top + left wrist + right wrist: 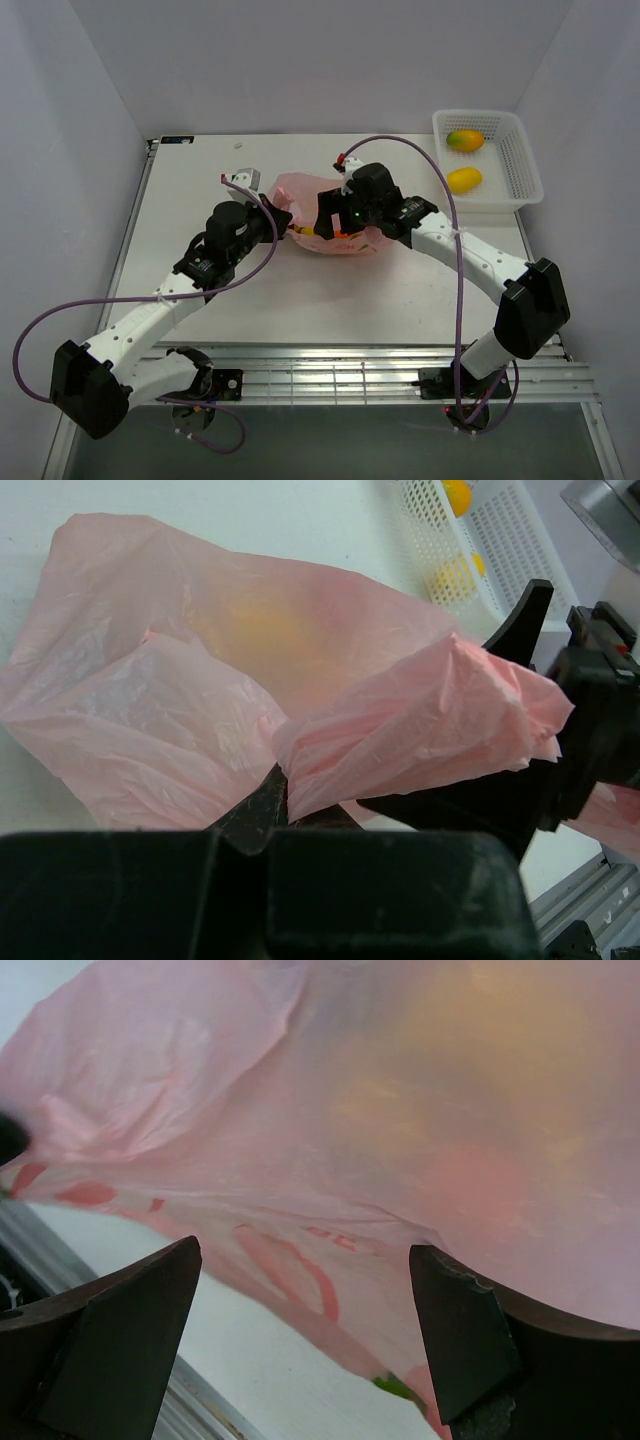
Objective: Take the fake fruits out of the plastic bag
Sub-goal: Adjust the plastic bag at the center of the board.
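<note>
The pink plastic bag [318,215] lies mid-table, crumpled, with fruits showing as blurred yellow-orange shapes through the film [262,620] [480,1110] and directly in its open mouth. My left gripper [283,218] is at the bag's left edge, shut on a bunched fold of the bag [420,730]. My right gripper [335,225] is over the bag's right part, open, its fingers [130,1330] standing wide on either side of the bag's printed lower edge [300,1270]. One orange-green fruit and one yellow fruit [465,140] [464,179] lie in the white basket.
The white lattice basket [520,160] stands at the table's back right corner; it also shows in the left wrist view [500,540]. My left gripper's camera mount shows behind the bag's left side. Metal rails [330,375] run along the near table edge.
</note>
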Robot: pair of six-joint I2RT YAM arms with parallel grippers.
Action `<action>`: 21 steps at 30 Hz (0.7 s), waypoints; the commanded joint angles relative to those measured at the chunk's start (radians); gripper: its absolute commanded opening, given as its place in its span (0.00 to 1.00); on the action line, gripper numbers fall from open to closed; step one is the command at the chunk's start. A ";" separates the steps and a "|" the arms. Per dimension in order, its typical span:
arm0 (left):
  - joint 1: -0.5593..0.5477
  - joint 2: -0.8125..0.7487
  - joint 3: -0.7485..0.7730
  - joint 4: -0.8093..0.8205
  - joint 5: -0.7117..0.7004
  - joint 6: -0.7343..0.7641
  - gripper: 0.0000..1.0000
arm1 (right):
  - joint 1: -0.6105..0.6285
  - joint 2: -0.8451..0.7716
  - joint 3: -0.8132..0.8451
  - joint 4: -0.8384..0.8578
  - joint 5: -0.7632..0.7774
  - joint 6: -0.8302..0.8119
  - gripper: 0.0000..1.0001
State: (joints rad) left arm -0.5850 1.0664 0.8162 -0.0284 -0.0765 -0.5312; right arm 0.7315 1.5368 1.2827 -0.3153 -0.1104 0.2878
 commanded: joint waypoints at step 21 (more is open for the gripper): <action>-0.015 -0.043 0.015 -0.053 -0.017 -0.156 0.00 | 0.085 -0.027 -0.273 0.367 0.425 0.060 0.90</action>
State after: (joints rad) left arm -0.5930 1.0637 0.8131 -0.0666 -0.1123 -0.6594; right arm 0.8047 1.5192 1.0153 -0.0502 0.2207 0.3405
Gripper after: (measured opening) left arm 0.015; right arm 0.901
